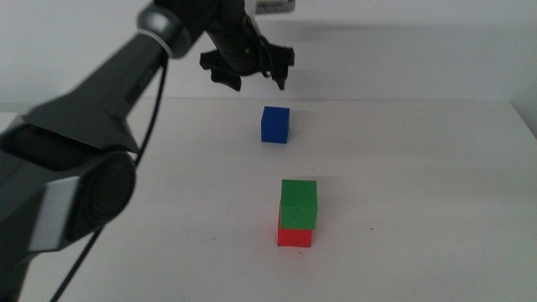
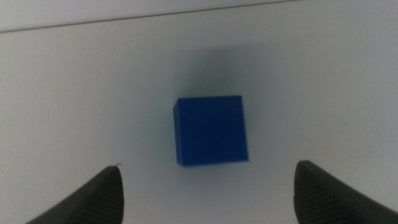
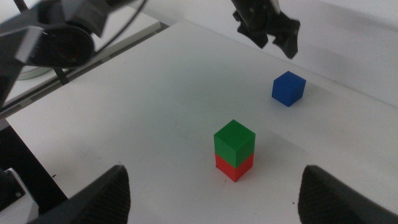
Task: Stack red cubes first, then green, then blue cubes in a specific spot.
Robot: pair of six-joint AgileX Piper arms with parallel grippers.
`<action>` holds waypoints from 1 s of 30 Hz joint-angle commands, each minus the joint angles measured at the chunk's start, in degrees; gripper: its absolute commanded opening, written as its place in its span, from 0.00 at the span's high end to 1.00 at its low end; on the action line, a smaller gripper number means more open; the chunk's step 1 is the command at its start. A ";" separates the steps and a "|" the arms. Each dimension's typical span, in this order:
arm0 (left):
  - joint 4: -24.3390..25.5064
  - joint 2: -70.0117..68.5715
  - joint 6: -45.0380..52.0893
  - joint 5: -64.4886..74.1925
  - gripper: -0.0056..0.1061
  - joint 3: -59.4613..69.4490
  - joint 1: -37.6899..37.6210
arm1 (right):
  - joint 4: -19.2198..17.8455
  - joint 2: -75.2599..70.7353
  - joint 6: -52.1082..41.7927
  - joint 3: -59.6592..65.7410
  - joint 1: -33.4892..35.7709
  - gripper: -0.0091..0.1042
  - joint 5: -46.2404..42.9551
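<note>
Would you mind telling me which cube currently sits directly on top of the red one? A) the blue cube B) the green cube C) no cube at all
B: the green cube rests squarely on the red cube, while the blue cube sits alone on the table, below the open left end effector.

Blue cube [image 1: 275,124] stands alone, bare table [image 1: 419,168] around it; green-on-red stack [image 1: 298,215] well apart.
</note>
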 commanded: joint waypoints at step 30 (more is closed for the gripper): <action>-4.92 11.09 9.01 -8.66 0.11 -2.65 -1.21 | -0.44 -0.18 -0.10 0.19 0.05 0.15 -0.38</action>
